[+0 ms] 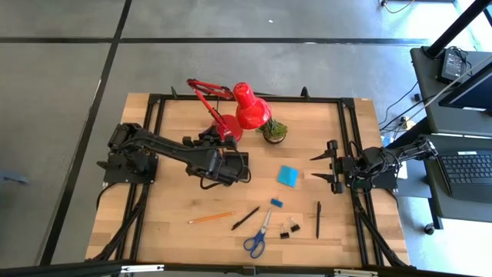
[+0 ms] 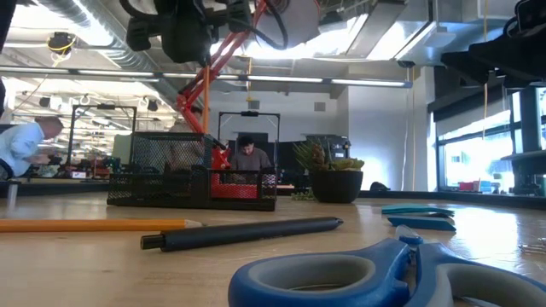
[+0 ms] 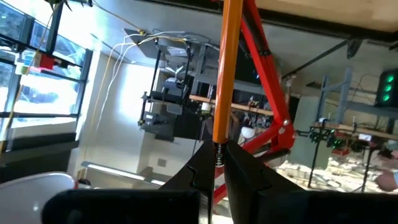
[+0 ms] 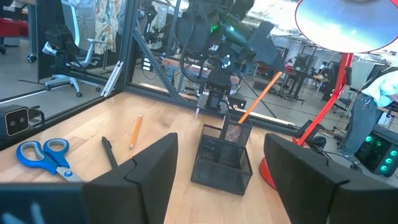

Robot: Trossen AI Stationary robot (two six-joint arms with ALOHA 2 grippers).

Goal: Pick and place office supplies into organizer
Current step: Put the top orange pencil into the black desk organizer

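One scissors point(image 2: 367, 277), two pens point(image 1: 245, 218), two pencils point(image 1: 211, 218); left hand point(image 3: 219, 163) pinching one; right hand point(image 1: 324, 167) wide.

**Desk supplies and mesh organizer**

Black mesh organizer point(image 4: 222, 157), upright, mid-worktop. One orange pencil point(image 4: 260, 95) slanted over it, clamped in left gripper point(image 3: 219, 163). Loose on the worktop: second pencil point(image 1: 211, 218), two black pens point(image 1: 245, 218), blue-handled scissors point(image 1: 258, 237), blue note pad point(image 1: 288, 175), eraser point(image 1: 276, 202), binder clips point(image 1: 289, 228).

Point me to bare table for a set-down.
Free: left of the organizer under the left arm, and between note pad and right gripper. Crowded: front strip around the scissors, and behind by the lamp.
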